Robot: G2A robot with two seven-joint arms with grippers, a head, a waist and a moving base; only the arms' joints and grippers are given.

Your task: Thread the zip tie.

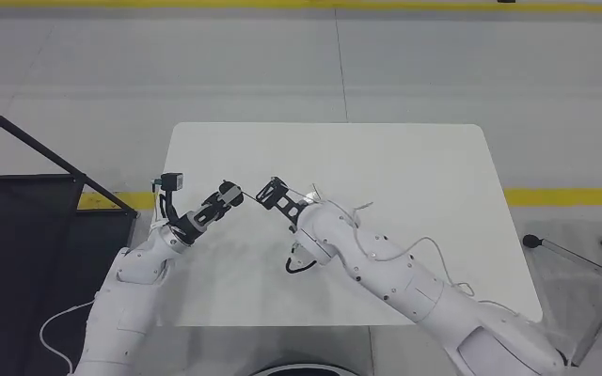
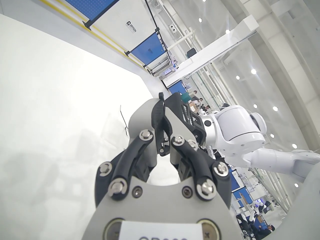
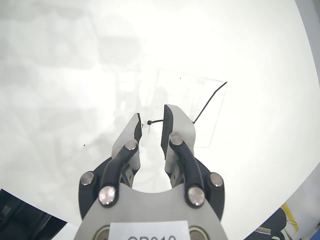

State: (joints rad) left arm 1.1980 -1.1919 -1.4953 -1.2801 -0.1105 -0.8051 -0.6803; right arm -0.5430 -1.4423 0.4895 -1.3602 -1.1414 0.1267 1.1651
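Jaws of your right gripper point(image 3: 152, 112) stand apart, straddling the head end of the zip tie point(image 3: 206, 104).
The head shows in that gap. The strap's long axis runs crosswise to the gap, passes behind one finger and comes out over a clear sheet point(image 3: 205, 133) on the table point(image 1: 395, 160). It kinks near its free tip, which seems to point to the far side. You cannot tell whether the right jaws touch it. Your left gripper point(image 2: 162, 99) sits just left of the right one, jaws together with nothing visible in them. The right arm is the nearer, so closing across the strap beside the head looks like your move.
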